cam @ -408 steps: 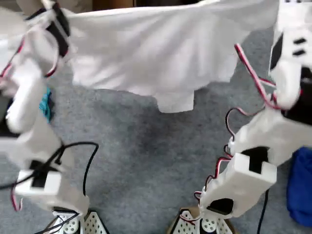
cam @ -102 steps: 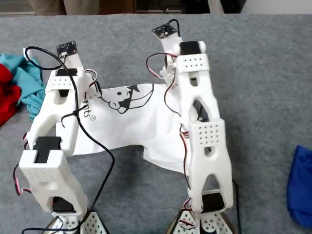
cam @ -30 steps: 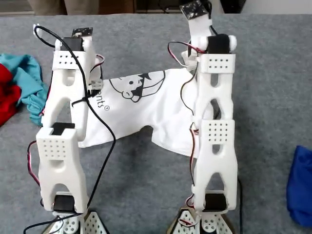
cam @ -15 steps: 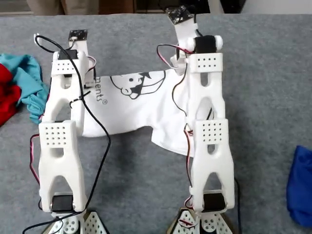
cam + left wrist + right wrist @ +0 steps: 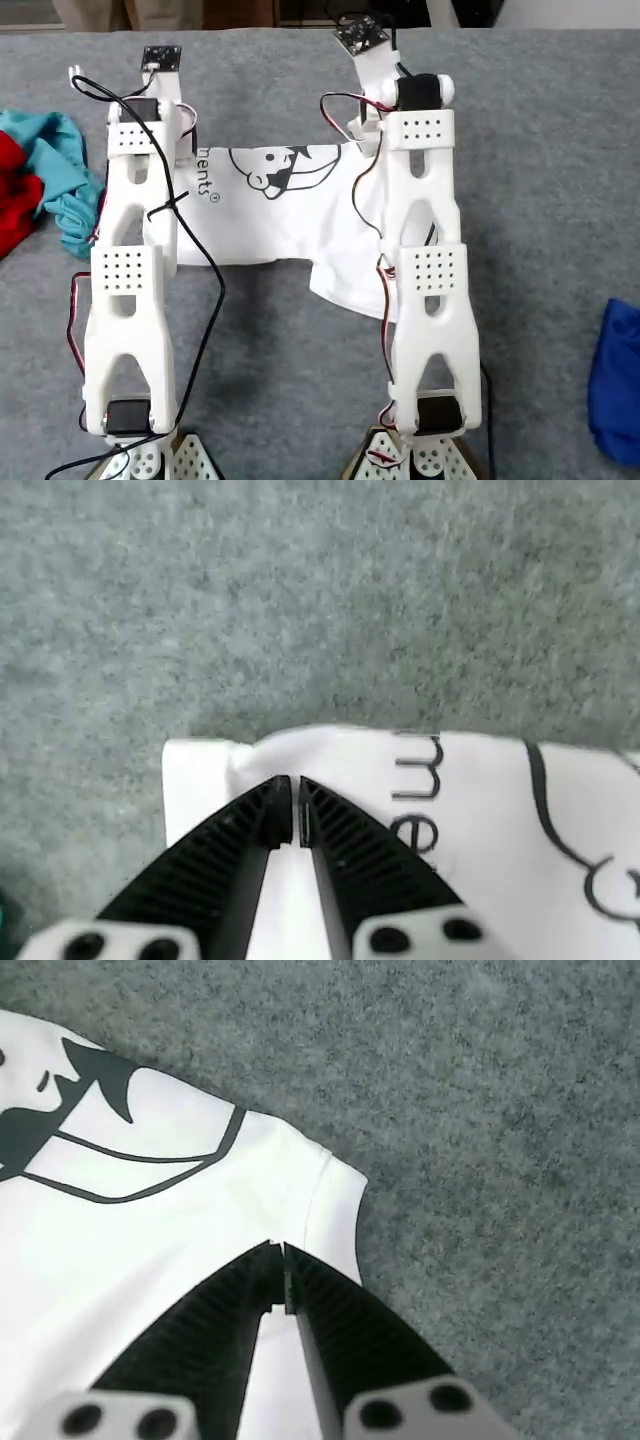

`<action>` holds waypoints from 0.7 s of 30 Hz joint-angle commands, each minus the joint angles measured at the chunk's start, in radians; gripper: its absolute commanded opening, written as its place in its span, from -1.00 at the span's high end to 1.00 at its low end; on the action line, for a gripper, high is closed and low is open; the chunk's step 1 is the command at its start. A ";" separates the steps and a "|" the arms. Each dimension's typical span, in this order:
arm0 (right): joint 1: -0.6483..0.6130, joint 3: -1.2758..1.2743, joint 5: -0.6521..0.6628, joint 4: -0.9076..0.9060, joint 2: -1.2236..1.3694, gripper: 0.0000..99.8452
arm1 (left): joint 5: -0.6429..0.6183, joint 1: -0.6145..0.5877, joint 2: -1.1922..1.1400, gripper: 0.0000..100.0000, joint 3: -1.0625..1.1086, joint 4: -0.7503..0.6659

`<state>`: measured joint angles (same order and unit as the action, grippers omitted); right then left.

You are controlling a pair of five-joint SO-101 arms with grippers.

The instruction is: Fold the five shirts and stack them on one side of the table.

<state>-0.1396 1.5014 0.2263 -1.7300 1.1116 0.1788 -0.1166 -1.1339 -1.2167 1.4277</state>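
Closest in, a blue shirt (image 5: 615,380) lies bunched at the right edge of the table (image 5: 540,150), well apart from everything else and not neatly folded as far as its visible part shows. No tidy stack sits on either side, so I judge the task to be at an early stage.

Between the two arms lies the white shirt (image 5: 270,225), printed side up, spread over the middle of the table. Its near edge is uneven: it is roughly straight by the left arm (image 5: 130,290), while a flap hangs lower and skewed under the right arm (image 5: 425,290). It looks folded in half, with the fold at its far edge cutting through the print and lettering.

Farther out, both arms reach to the shirt's far edge. The left gripper (image 5: 287,790) has its jaws pressed together over the corner beside the lettering, seemingly pinching the cloth. The right gripper (image 5: 278,1255) is likewise closed on the opposite far corner, beside the dark outline of the print.

At the left edge, level with that far part, a teal shirt (image 5: 60,180) and a red shirt (image 5: 15,195) lie crumpled, touching each other.

So the white shirt has only been folded in half. Its further folds, the other garments and the stacking all remain to be done.
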 commanded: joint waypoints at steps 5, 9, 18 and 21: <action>0.019 0.076 0.009 -0.058 -0.102 0.99 | 0.011 -0.005 0.024 0.93 -0.219 0.239; 0.042 0.031 0.009 -0.058 -0.232 0.99 | 0.011 -0.012 0.024 0.96 -0.439 0.319; 0.004 -0.582 0.114 -0.006 -0.547 0.99 | -0.057 0.017 0.068 0.96 -0.341 0.330; -0.010 -0.760 0.107 0.107 -0.538 0.99 | -0.075 0.051 0.071 0.96 -0.242 0.330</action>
<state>-0.1274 0.8999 0.3245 -1.7116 0.6437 0.1281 -0.1028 -1.1308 -1.5221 1.7484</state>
